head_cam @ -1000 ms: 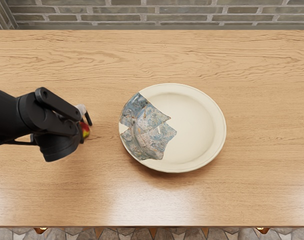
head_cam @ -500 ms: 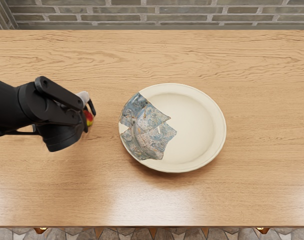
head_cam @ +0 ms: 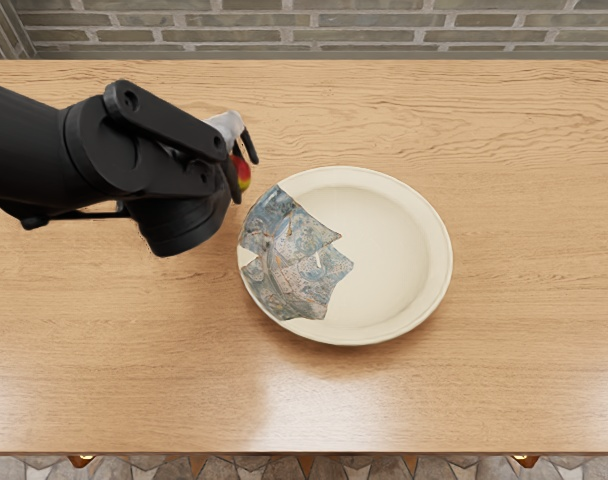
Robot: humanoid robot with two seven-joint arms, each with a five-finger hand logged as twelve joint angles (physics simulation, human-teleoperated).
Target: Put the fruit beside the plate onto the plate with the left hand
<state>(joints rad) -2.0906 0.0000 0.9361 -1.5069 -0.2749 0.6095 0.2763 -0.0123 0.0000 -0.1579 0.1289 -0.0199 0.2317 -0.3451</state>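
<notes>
Black left arm in from the left edge, stretched rightward above the desk. At its end the left robot hand: bulky dark body low, fingers reaching up and to the right, curled and clamped on a small red-and-yellow fruit. One pale fingertip over the top of the fruit, one dark finger down its right side.

Just right of the robot hand: round cream plate, flat on the desk near mid-picture. On the plate's left part, a blue pattern in the plate's own surface, spread from the left rim toward the middle and not in the way; right part of the plate bare. Brick wall along the far edge of the desk.

Fruit at the right-hand tip of the robot hand, mostly hidden by the fingers, only a sliver showing. Near the plate's upper-left rim, outside it, not over the plate. Held clear of the desk.
</notes>
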